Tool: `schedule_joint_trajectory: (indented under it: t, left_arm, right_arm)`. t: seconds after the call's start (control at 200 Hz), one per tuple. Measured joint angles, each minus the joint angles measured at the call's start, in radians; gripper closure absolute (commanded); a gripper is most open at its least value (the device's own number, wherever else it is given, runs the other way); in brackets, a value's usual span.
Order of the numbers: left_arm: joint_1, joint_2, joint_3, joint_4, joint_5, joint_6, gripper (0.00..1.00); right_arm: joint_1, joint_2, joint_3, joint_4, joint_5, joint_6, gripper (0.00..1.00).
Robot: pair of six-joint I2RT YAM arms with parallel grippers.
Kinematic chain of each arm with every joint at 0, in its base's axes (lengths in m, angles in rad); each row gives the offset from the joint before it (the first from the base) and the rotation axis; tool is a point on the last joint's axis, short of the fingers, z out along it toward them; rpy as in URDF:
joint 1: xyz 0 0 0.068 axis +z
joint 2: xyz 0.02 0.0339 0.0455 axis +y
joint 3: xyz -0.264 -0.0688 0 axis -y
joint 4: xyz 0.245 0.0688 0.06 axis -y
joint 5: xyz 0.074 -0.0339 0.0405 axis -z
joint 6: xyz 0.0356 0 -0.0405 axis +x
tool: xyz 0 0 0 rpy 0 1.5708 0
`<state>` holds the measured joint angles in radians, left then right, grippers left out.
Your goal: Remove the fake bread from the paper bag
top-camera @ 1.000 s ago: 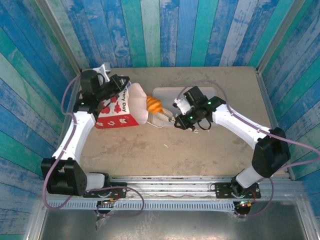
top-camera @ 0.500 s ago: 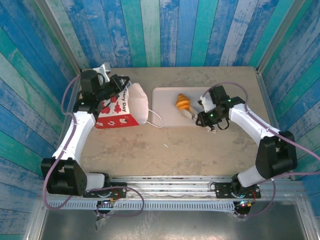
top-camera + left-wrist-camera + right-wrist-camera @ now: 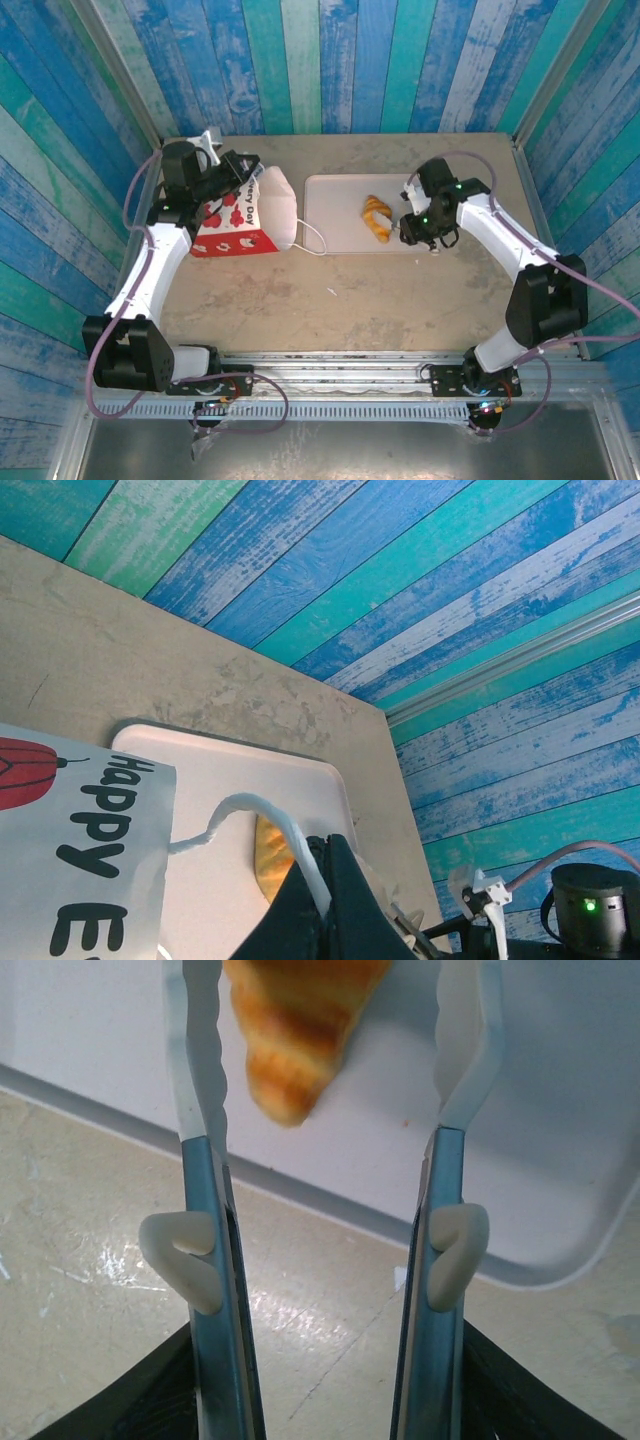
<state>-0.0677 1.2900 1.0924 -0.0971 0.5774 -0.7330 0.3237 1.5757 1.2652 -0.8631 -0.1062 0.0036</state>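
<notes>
Top view: the paper bag (image 3: pixel 235 222) lies on its side at the far left of the tabletop (image 3: pixel 350 300). One croissant (image 3: pixel 377 217) rests on the tray (image 3: pixel 335 215), with the right claw (image 3: pixel 403 222) just right of it.
Left wrist: the left claw (image 3: pixel 320 872) is pinched together on the bag's string handle (image 3: pixel 235 815).
Right wrist: the right claw (image 3: pixel 330 1000) stands apart, the croissant (image 3: pixel 295 1030) between its fingers.

Your right claw (image 3: pixel 402 224) hangs over the right end of a flat pale tray (image 3: pixel 335 215), which runs off to the claw's left. From that wrist you see the tray's rounded rim crossing beneath the claw, with bare beige tabletop (image 3: pixel 330 1310) on the near side. A small white scrap (image 3: pixel 333 291) lies nearer you and left of the claw, well apart from it. Ahead of your left claw (image 3: pixel 325 880) the tray stops short of the blue and teal plank walls (image 3: pixel 450 600).
</notes>
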Motion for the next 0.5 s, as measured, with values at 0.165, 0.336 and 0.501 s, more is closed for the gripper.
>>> schedule_joint_trajectory:
  t: [0.165,0.336,0.501]
  left_arm:
    - [0.0,0.0,0.0,0.0,0.0,0.0,0.99]
    - [0.0,0.0,-0.002,0.0,0.0,0.0,0.99]
    - [0.0,0.0,-0.002,0.0,0.0,0.0,0.99]
  right_arm:
    - [0.053,0.047,0.08,-0.04,0.081,-0.017,0.39]
    - [0.116,0.1,0.118,-0.057,0.146,-0.019,0.39]
    - [0.136,0.14,0.125,-0.065,0.191,-0.019,0.44]
